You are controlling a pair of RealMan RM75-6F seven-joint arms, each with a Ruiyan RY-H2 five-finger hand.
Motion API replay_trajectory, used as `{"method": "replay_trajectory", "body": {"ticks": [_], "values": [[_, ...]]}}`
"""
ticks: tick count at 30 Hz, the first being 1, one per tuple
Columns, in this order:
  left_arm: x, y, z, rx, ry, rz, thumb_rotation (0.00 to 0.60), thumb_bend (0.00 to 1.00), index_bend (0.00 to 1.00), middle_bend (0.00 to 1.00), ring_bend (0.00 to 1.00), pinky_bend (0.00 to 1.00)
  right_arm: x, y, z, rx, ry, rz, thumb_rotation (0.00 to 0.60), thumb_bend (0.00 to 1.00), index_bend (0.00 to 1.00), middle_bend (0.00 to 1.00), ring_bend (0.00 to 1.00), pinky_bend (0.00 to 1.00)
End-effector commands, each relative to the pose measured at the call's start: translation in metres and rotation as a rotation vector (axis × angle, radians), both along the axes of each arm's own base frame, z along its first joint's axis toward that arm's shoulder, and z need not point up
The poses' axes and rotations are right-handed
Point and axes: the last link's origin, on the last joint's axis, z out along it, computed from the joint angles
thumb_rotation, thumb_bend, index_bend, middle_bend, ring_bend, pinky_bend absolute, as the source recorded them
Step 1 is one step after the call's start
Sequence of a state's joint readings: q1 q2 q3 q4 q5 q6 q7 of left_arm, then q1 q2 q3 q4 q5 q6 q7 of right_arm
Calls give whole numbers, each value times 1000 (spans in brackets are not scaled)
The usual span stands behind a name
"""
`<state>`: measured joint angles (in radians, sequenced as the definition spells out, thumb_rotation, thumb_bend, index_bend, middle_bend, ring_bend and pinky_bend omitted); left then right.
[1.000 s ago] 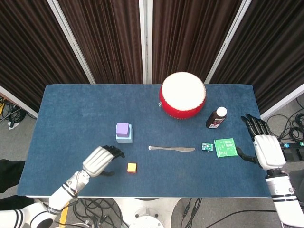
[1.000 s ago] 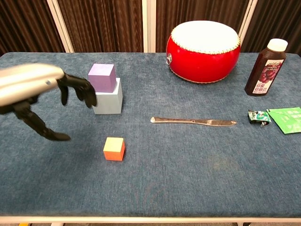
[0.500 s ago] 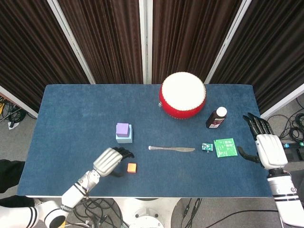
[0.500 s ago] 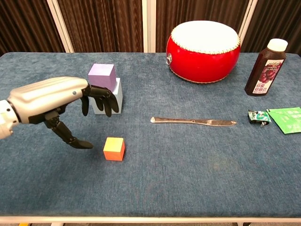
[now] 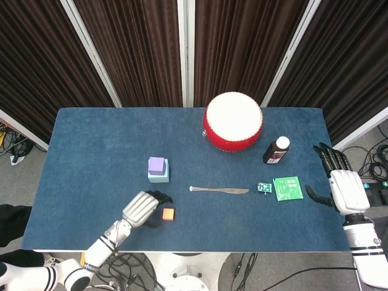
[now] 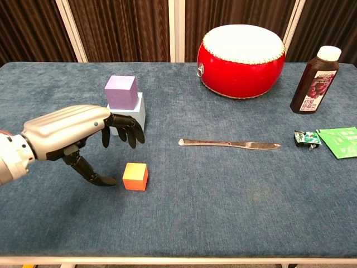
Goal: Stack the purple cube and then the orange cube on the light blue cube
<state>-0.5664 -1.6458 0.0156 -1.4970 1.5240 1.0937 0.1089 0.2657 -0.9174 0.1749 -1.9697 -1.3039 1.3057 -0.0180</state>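
Note:
The purple cube (image 5: 156,163) (image 6: 121,92) sits on top of the light blue cube (image 5: 159,177) (image 6: 136,114) left of the table's middle. The orange cube (image 5: 168,213) (image 6: 135,176) lies alone on the cloth nearer the front edge. My left hand (image 5: 143,209) (image 6: 75,135) hovers just left of the orange cube, fingers spread and curved over it, thumb low beside it, holding nothing. My right hand (image 5: 342,189) rests open off the table's right edge, seen only in the head view.
A red drum (image 5: 233,122) stands at the back centre. A dark bottle (image 5: 276,150) stands to its right. A butter knife (image 5: 219,190) lies mid-table. A small green packet (image 5: 264,187) and a green card (image 5: 287,188) lie at the right.
My left hand has moved right, from well left of the orange cube to right beside it. The right hand has drifted slightly outward. The cubes have not moved.

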Motion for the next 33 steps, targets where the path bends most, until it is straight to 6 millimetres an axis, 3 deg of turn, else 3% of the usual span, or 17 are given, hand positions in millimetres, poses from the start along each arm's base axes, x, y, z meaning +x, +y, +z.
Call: {"method": "replay_trajectory", "body": {"ticks": [1, 11, 33], "values": [[3, -1, -3, -10, -10, -3, 600, 99, 381, 482, 372, 478, -1, 0, 2, -4, -4, -3, 600, 215, 0, 0, 0, 0], [4, 3, -23, -42, -18, 6, 600, 120, 380, 484, 372, 479, -3, 0, 6, -16, -15, -5, 600, 215, 0, 0, 0, 0], [-2, 9, -33, -25, -30, 25, 600, 161, 424, 549, 427, 528, -3, -1, 5, -13, -12, -8, 600, 216, 0, 0, 0, 0]]}}
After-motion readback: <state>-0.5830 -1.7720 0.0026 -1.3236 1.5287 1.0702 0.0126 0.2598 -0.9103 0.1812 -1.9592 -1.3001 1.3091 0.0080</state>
